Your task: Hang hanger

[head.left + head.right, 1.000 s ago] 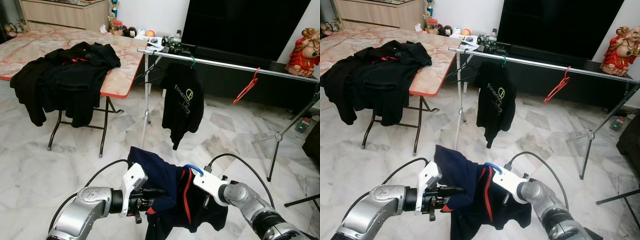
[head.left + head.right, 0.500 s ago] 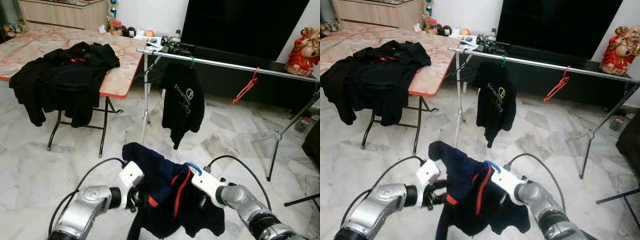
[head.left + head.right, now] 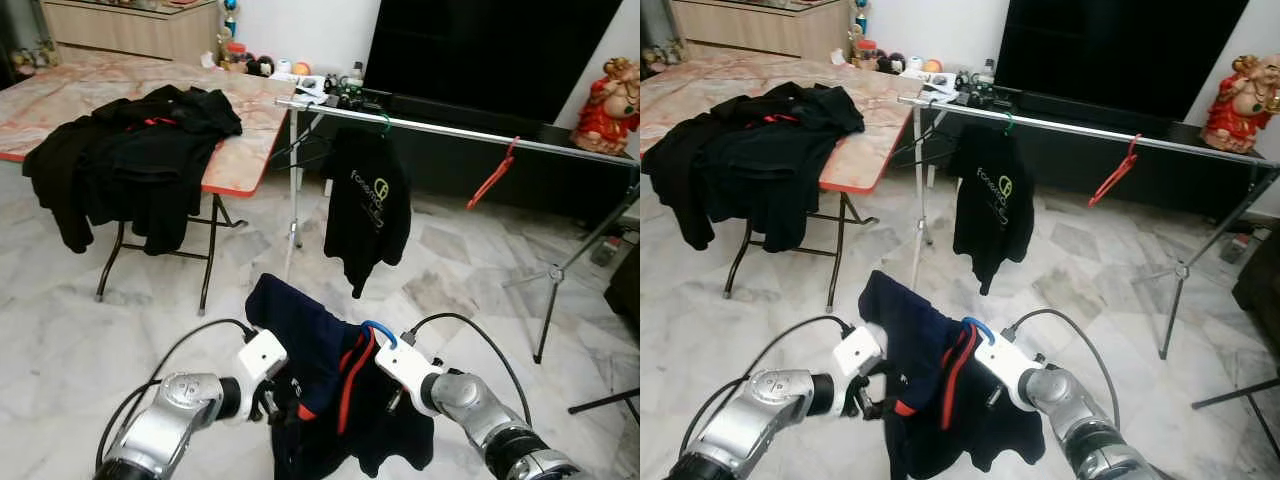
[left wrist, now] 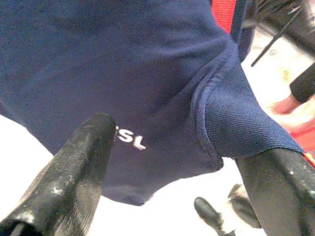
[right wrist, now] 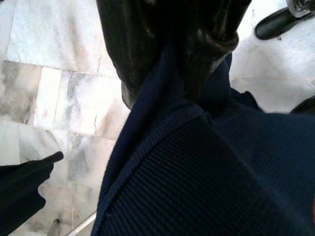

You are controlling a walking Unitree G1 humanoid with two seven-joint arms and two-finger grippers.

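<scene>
A navy shirt (image 3: 318, 345) with red trim hangs on a blue hanger, whose hook (image 3: 381, 331) sticks up by my right wrist. Low in front of me, my right gripper (image 5: 174, 73) is shut on the shirt's fabric at the hanger's top. My left gripper (image 4: 182, 147) stands open at the shirt's left side, its fingers (image 4: 86, 152) wide apart with the cloth just beyond them. Ahead, a silver clothes rail (image 3: 450, 128) on tripod stands carries a black printed shirt (image 3: 368, 205) on a green hanger and an empty red hanger (image 3: 493, 175).
A folding table (image 3: 235, 165) at the left holds a heap of black clothes (image 3: 130, 150). A big dark TV (image 3: 490, 45) and a low cabinet stand behind the rail, with a red statue (image 3: 606, 105) at the right. Tripod legs (image 3: 555, 275) spread over the marble floor.
The navy shirt still hangs spread between both grippers, much as before. The left gripper now sits lower.
</scene>
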